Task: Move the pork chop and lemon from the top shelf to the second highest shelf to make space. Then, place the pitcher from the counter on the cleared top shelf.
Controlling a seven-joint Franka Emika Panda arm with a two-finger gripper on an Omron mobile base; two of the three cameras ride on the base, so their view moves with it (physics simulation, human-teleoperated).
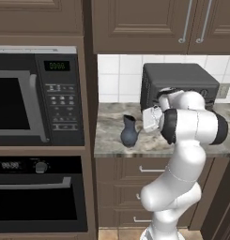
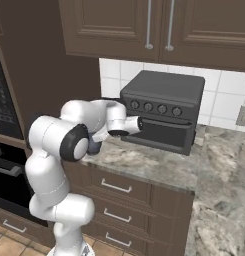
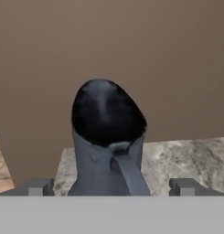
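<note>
The dark blue-grey pitcher (image 1: 129,132) stands upright on the stone counter (image 1: 111,140), near its left end. In the hand view the pitcher (image 3: 106,137) rises close in front, its handle facing the camera. My gripper (image 3: 112,186) is open, its fingertips (image 3: 40,186) short of the pitcher's belly on the handle side, and they do not touch it. From the left base view the gripper (image 1: 145,123) sits just right of the pitcher at neck height. A sliver of the pitcher (image 2: 95,146) shows behind my arm. The pork chop, lemon and shelves are out of view.
A dark toaster oven (image 1: 180,84) stands on the counter right behind my hand. A tall brown panel (image 1: 89,93) bounds the counter's left end, with a microwave (image 1: 36,98) and wall oven (image 1: 36,197) beyond it. Cabinets (image 2: 144,25) hang overhead.
</note>
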